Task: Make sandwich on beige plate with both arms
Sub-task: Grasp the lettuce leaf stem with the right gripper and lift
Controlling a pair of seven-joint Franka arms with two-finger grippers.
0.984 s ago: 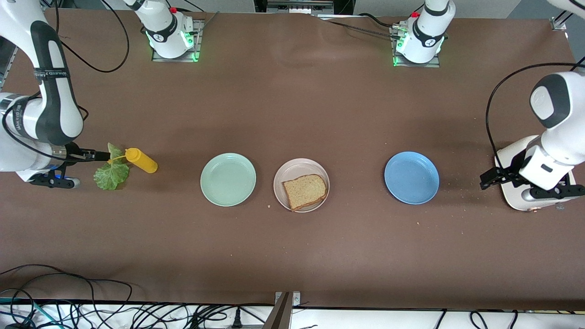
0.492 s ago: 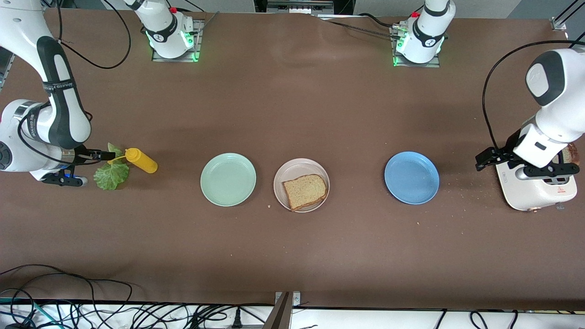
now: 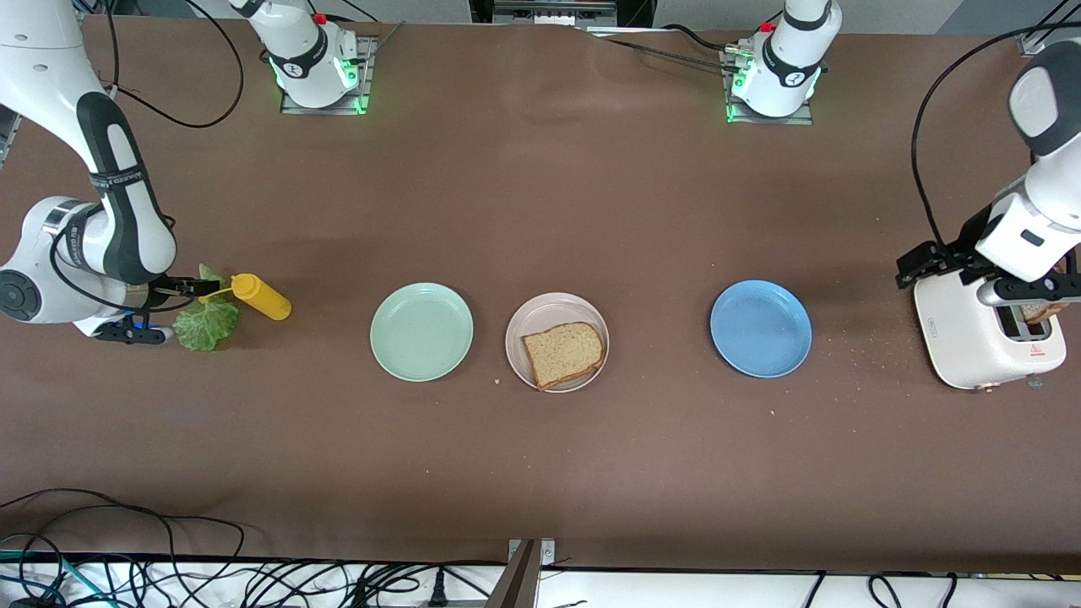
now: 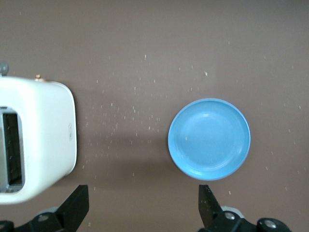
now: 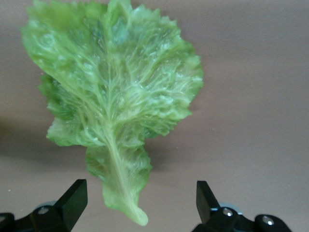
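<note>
Beige plate (image 3: 556, 341), centre of the front view, bearing one brown bread slice (image 3: 563, 353) on its lower half. Mint-green plate (image 3: 421, 331) just beside it toward the right arm's end of the table; blue plate (image 3: 760, 328) apart toward the left arm's end, also seen in the left wrist view (image 4: 209, 138). Lettuce leaf (image 3: 205, 322) at mid-left of the front view, flat on the table, stem end between the spread fingers in the right wrist view (image 5: 113, 111). Yellow squeeze bottle (image 3: 262, 296) lying beside the leaf, nozzle toward it. Right gripper (image 3: 139, 314) low over the leaf's edge, jaws apart, grasping nothing. White toaster (image 3: 980, 333) at mid-right, a second bread slice (image 3: 1037, 312) standing in its slot; crumbs scattered between toaster and blue plate. Left gripper (image 3: 984, 274) over the toaster, jaws apart, nothing grasped. Brown table (image 3: 540, 211) under all.
</note>
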